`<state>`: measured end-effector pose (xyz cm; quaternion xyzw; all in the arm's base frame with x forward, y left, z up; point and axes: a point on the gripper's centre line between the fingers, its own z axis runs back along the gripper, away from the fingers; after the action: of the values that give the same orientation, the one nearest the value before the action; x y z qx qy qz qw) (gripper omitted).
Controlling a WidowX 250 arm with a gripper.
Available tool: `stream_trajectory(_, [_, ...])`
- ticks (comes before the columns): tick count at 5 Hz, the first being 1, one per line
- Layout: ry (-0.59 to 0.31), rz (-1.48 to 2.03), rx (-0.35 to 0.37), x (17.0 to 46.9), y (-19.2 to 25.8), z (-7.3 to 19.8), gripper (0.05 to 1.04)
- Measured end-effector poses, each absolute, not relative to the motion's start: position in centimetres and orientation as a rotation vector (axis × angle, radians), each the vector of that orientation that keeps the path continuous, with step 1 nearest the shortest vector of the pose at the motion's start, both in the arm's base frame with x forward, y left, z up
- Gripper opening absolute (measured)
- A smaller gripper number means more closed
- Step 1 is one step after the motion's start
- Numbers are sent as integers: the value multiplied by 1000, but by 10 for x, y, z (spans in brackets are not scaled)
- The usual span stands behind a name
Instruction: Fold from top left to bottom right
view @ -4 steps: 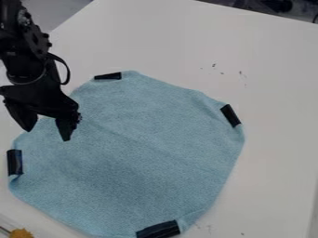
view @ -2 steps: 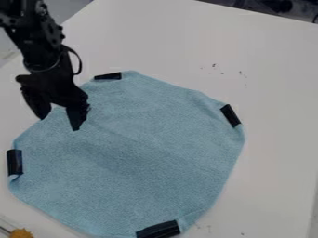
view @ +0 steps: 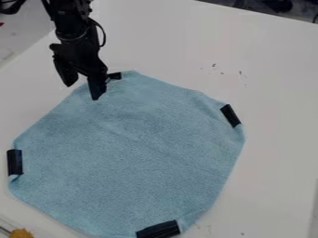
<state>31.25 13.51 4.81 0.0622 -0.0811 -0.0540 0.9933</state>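
Compared with the earlier frames, the gripper [view: 82,92] has travelled towards 1 o'clock, away from the inner part of the cloth [view: 136,153] and up to its edge at 11 o'clock. It now partly covers the black strip [view: 115,76] at 12 o'clock, which was fully visible before. The cloth itself has kept its place and its outline.

The gripper points down, its two fingers standing clearly apart, with nothing seen between them. One finger is over the cloth, and the other is just beside its edge. Whether a fingertip touches the cloth, one cannot tell.

The cloth is light blue, with a fine texture, and it lies spread out and unfolded on the white tabletop [view: 279,93]. Its shape is roughly eight-sided, as if the corners were taken off. A faint crease crosses it from 10 o'clock towards 4 o'clock. Three more black strips sit on its border: one at 2 o'clock [view: 230,115], one between 5 and 6 o'clock [view: 158,230], and one at 9 o'clock [view: 15,162]. Beside the lower two, the cloth is slightly puckered.
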Motion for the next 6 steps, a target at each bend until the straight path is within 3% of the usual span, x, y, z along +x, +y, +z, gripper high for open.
stream_trajectory(2, [-210,-275,130,386,146,46,1001])
stream_trajectory(5, [-151,-312,79,392,144,15,1001])
stream_trajectory(6, [-152,-320,76,396,145,10,950])
